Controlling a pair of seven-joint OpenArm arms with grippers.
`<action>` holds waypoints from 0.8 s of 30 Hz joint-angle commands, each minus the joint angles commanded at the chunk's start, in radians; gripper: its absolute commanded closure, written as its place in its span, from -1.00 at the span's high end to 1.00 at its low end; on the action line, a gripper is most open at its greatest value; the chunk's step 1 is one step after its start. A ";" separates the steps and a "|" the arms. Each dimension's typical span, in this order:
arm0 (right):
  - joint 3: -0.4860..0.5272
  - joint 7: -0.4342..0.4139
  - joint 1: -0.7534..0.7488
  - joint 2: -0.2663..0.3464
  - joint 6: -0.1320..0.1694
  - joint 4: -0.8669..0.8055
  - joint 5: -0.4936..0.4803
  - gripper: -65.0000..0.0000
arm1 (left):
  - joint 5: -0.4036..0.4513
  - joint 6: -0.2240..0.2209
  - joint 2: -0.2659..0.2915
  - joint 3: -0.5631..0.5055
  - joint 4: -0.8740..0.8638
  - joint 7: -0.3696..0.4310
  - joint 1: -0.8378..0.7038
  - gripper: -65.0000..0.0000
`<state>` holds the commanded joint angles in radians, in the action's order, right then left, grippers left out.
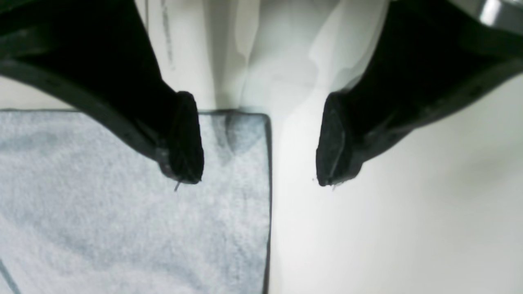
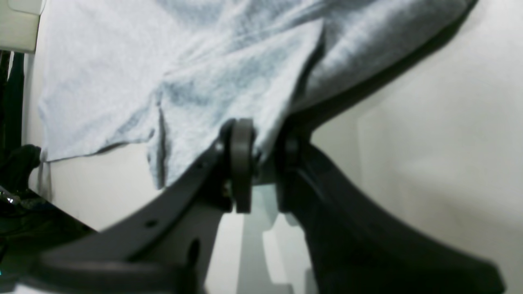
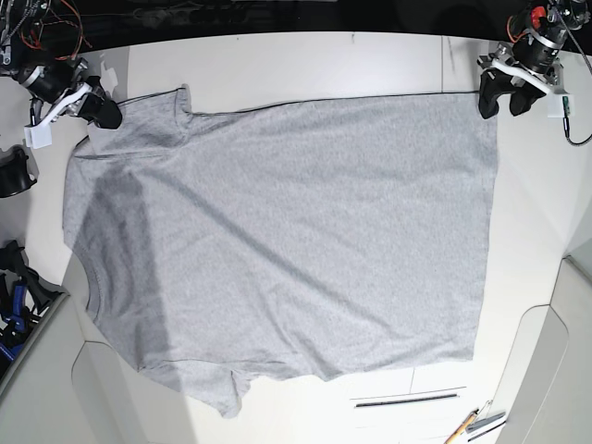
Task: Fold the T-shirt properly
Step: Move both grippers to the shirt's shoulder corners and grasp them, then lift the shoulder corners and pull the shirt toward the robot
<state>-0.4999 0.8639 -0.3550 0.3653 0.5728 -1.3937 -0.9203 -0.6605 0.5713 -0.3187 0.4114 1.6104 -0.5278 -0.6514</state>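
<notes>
The T-shirt [image 3: 287,231] lies spread plain side up on the white table [image 3: 305,60], with its hem toward the right and its sleeves toward the left. My right gripper [image 3: 104,115] is at the far left corner. In the right wrist view the right gripper [image 2: 263,157] is shut on a bunched fold of the T-shirt [image 2: 204,81], lifted a little off the table. My left gripper [image 3: 504,100] hovers at the far right hem corner. The left wrist view shows the left gripper [image 1: 255,179] open, one finger [image 1: 186,139] over the T-shirt [image 1: 122,204] corner and the other over bare table.
Pens and small tools [image 3: 474,425] lie at the near right edge beside a dark strip [image 3: 407,400]. Black and blue gear [image 3: 14,296] sits at the left edge. Curved table cut-outs [image 3: 536,370] run along the near right.
</notes>
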 joint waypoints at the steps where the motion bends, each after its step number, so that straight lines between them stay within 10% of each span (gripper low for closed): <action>1: 0.000 0.000 0.000 0.000 0.000 0.000 0.000 -0.69 | 0.001 0.007 0.000 -0.019 0.000 0.000 0.000 0.44; 10: 0.000 0.000 0.000 0.000 0.000 0.000 0.000 -0.95 | 0.098 0.045 0.000 -0.064 0.000 0.008 0.001 0.33; 14: -0.001 0.012 0.000 0.000 0.000 -0.001 0.000 -1.00 | 0.102 0.127 0.000 -0.064 0.000 0.008 0.000 -0.97; 24: -0.148 0.143 -0.075 0.001 0.019 -0.074 -0.121 -1.00 | 0.069 0.127 0.000 -0.035 0.108 -0.001 0.000 -1.00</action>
<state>-0.6483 1.0065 -0.4297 0.3660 0.5915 -1.4681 -1.0412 -0.5919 0.6981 -0.3187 0.3767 1.7180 -0.5285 -0.6518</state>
